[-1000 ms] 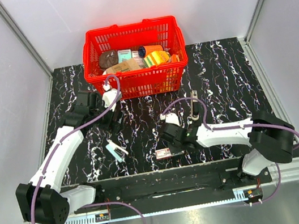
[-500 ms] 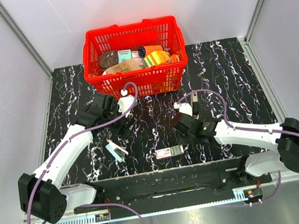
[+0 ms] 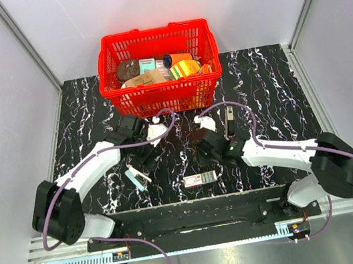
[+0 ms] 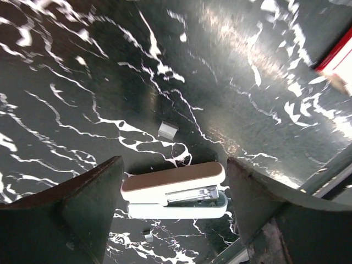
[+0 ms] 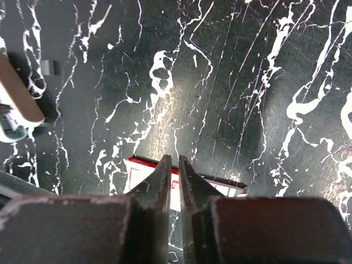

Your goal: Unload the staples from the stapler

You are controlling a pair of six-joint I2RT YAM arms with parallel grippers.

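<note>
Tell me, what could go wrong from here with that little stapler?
The stapler lies on its side between the open fingers of the left gripper; closing might pinch it askew or skid it away. Small grey bits beside it, probably staples, could get swept off. The right gripper hangs over the carton and might nudge it.

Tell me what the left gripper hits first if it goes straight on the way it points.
Probably the stapler: it lies on the table right between the left gripper's open fingers, in line with them. How far below it sits is unclear.
</note>
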